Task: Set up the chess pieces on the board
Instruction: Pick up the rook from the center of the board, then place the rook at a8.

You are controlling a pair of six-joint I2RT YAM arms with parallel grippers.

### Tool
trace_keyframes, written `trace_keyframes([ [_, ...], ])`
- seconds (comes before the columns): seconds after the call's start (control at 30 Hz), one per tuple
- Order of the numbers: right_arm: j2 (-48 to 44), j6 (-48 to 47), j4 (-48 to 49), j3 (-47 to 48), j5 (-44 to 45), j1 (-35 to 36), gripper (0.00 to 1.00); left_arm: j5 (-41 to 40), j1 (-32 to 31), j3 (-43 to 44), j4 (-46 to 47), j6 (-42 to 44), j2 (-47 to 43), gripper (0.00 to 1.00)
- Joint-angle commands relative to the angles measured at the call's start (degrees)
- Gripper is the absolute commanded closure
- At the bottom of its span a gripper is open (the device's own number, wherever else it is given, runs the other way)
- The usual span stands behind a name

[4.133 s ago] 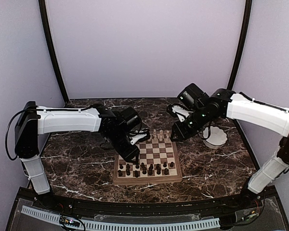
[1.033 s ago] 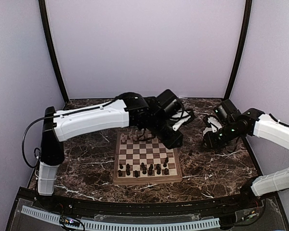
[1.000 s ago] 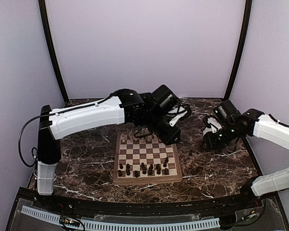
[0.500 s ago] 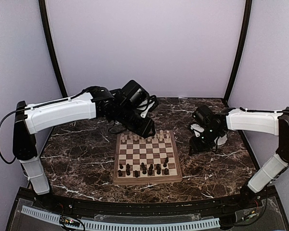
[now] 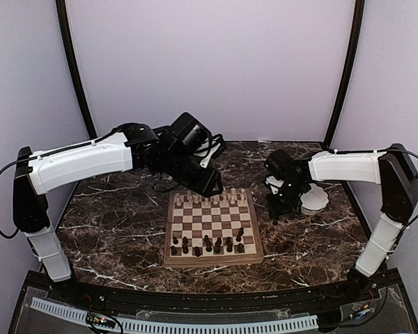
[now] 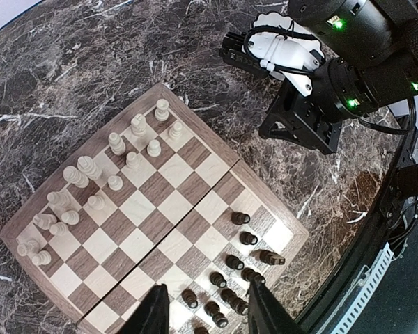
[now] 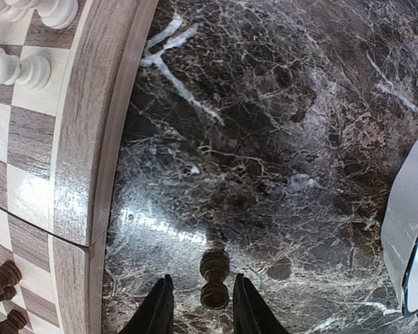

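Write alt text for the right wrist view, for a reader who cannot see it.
A dark brown chess piece sits on the marble table between the open fingers of the right end effector. The board runs down the left, with cream pieces at top; a white bowl edges in at right.

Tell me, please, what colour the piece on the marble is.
Dark brown piece; right wrist view.

Board, cream pieces, dark pieces, fingers apart

Dark marble worktop, white veining. White scalloped bowl sits on it, right side
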Motion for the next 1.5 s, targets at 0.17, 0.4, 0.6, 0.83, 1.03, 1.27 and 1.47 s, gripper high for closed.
trace_keyframes([
  [0.17, 2.85, 0.76, -2.03, 2.53, 1.05, 0.40, 0.73, -0.42, 0.87, -1.22, 0.36, 0.92, -2.81, 0.59],
  [0.4, 3.48, 1.79, -2.39, 1.14, -0.45, 0.37, 0.79, -0.07, 1.15, -1.22, 0.69, 1.16, -2.39, 0.59],
  [0.6, 2.16, 2.04, -2.69, 1.10, 0.15, 0.40, 0.93, 0.35, 1.22, -1.22, 1.12, 0.96, -2.14, 0.59],
  [0.83, -1.94, 2.41, -5.22, 1.32, 0.13, 1.01, 0.97, -0.01, 1.30, -1.07, 0.76, 1.54, -2.07, 0.59],
  [1.03, -6.27, 2.68, -9.83, 5.64, -0.43, 6.53, 0.96, -0.96, 1.79, -1.59, 0.63, 1.84, -2.84, 0.59],
  [1.27, -5.35, 2.98, -11.37, 8.39, -4.30, 15.48, 0.96, -5.45, 2.55, -2.72, -0.86, 0.20, -3.65, 0.59],
  [1.47, -1.18, 2.84, -11.00, 9.80, -4.22, 20.92, 0.96, -6.54, 4.42, -4.05, -2.05, -1.83, -4.65, 0.59],
])
